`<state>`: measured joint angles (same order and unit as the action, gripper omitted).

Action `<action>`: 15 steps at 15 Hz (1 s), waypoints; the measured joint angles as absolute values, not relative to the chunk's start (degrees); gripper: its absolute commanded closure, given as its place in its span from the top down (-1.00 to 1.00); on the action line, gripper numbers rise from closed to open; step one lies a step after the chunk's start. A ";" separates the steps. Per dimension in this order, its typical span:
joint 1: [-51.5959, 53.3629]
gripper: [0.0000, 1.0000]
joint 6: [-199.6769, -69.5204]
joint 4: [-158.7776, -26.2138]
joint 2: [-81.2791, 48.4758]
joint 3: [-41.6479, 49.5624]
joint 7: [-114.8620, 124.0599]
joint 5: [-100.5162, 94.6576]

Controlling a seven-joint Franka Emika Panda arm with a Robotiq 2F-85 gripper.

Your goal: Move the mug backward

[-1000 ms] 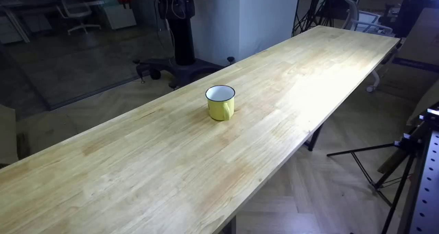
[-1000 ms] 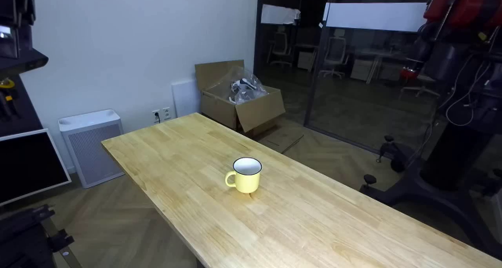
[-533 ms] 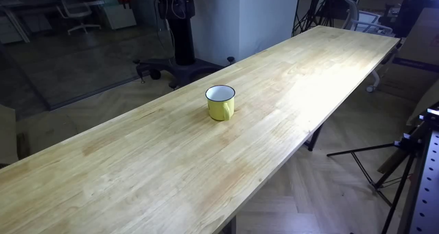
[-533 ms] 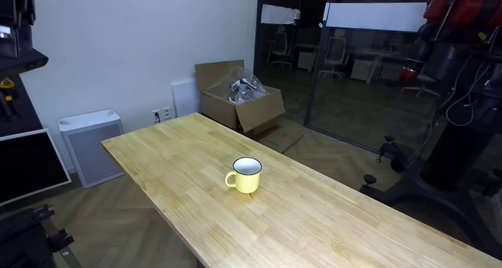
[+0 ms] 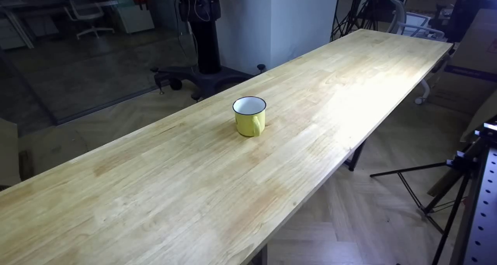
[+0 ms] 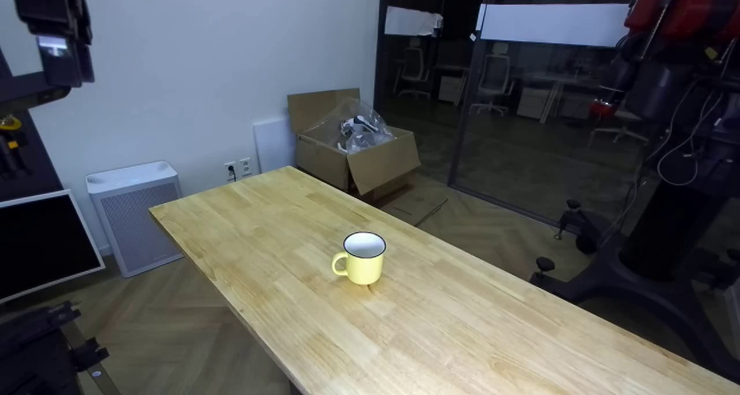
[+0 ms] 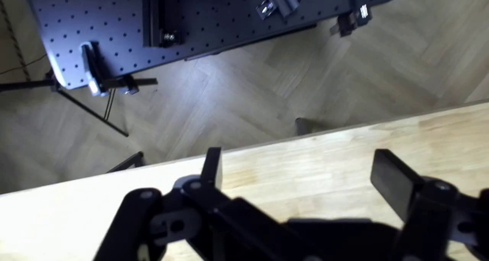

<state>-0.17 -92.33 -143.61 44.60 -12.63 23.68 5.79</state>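
The yellow mug [image 5: 245,126] with a white inside and dark rim line stands upright on the long wooden table [image 5: 174,187]. It also shows in an exterior view [image 6: 367,270], with its handle toward the table's near left edge. The mug is out of the wrist view. My gripper [image 7: 298,159] is open and empty in the wrist view, its fingers wide apart above the table near its long edge. A dark part that looks like one of its fingers [image 6: 60,59] shows high at the upper left of an exterior view, well apart from the mug.
A black perforated board [image 7: 214,20] with posts lies beyond the table edge, across a strip of floor. A tripod [image 5: 452,214] stands beside it. A black wheeled stand [image 5: 205,47] is by the table's far side. An open cardboard box [image 6: 324,158] stands behind the table end.
The dark gripper part at the upper left of an exterior view has moved right, further into the picture. The mug has not moved.
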 measured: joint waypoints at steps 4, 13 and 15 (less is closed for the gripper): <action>-5.23 1.00 -103.48 -145.90 44.41 -11.71 23.63 -6.51; -5.73 1.00 -127.25 -149.12 34.18 7.35 3.94 4.33; -5.09 1.00 -126.64 -148.51 32.05 8.95 1.89 6.01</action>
